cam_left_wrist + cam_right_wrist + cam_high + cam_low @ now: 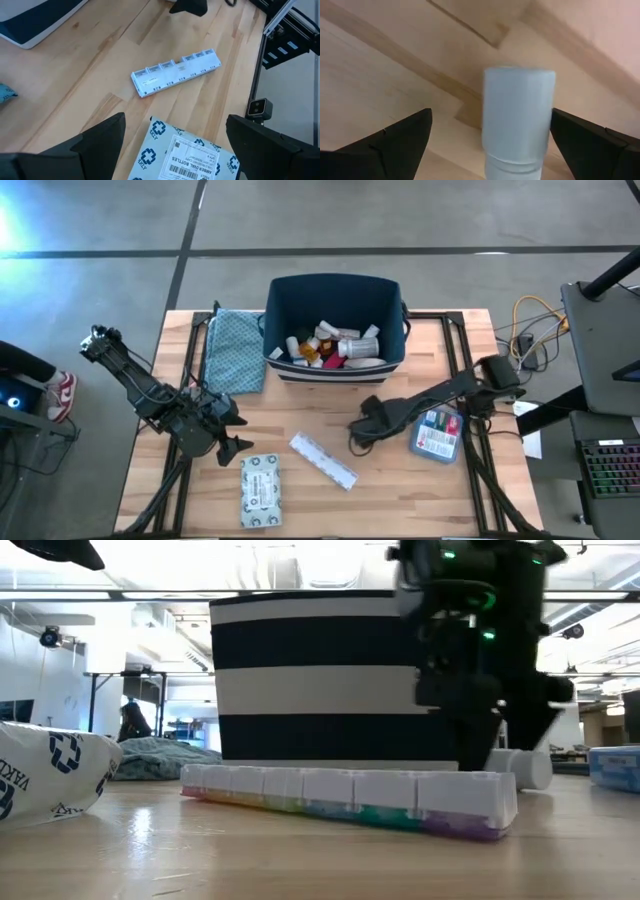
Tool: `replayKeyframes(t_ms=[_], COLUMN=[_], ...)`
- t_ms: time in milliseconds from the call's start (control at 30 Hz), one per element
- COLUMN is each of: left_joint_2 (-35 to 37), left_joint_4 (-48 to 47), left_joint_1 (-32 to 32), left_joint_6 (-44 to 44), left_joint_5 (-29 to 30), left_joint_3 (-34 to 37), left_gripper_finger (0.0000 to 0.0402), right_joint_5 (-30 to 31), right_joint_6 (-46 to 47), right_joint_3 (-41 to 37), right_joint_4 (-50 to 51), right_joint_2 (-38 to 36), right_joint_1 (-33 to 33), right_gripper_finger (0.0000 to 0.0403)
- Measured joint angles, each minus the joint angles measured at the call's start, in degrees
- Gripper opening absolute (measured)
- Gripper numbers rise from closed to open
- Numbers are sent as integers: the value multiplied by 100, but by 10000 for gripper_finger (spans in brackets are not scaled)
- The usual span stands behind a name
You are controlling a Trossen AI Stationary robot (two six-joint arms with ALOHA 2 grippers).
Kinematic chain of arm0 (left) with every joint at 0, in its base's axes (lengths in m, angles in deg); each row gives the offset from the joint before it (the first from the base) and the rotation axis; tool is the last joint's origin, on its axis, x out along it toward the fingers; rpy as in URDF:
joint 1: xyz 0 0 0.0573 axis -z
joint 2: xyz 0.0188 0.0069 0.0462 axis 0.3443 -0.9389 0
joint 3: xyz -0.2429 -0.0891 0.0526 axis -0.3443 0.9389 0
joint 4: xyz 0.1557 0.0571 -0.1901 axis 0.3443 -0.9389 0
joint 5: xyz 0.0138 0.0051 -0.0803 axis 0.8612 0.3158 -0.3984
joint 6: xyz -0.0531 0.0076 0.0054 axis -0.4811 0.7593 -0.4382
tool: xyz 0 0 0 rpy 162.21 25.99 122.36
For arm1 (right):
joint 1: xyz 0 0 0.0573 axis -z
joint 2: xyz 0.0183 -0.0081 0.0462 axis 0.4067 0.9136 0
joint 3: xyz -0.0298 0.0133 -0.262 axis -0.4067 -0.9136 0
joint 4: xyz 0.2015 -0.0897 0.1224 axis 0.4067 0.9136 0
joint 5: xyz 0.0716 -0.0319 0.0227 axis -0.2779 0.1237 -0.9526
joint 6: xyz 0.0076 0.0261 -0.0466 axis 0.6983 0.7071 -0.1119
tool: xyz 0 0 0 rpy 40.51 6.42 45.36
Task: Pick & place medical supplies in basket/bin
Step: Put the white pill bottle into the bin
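The bin (335, 320) stands at the upper middle of the worktop (400, 490), with supplies (335, 345) inside. A folded cloth (233, 350) lies just left of it. Below, at centre, lies a pill organiser (323, 459); a packet (261, 489) lies lower left, a carton (437, 434) at right.

A grey floor (300, 215) is showing across the top of the high view, with dark lines running over it. A wooden table (300, 500) is sitting in the middle. At the right edge a keyboard (610, 470) is glowing with colours, and yellow cables (530, 315) are curling nearby. In the low view, long ceiling lights (120, 595) are shining across the top.
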Motion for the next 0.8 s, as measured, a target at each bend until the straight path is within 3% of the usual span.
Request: replayKeyframes(t_ms=[200, 467, 667, 800], left_joint_2=[2, 2, 2, 2], left_joint_4=[0, 2, 2, 2], left_joint_1=[-2, -7, -11, -11], left_joint_6=[-104, -157, -186, -286], left_joint_5=[6, 12, 15, 18], left_joint_3=[0, 0, 0, 0], left_gripper_finger=[324, 324, 324, 324], right_joint_5=[-322, -272, -165, -141], right_joint_6=[278, -39, -476, -1271], right_joint_3=[-997, -1120, -725, 116], right_joint_4=[-942, -987, -972, -989], right_joint_2=[-576, -846, -880, -931], right_joint_1=[116, 119, 54, -102], right_gripper_finger=[360, 245, 162, 161])
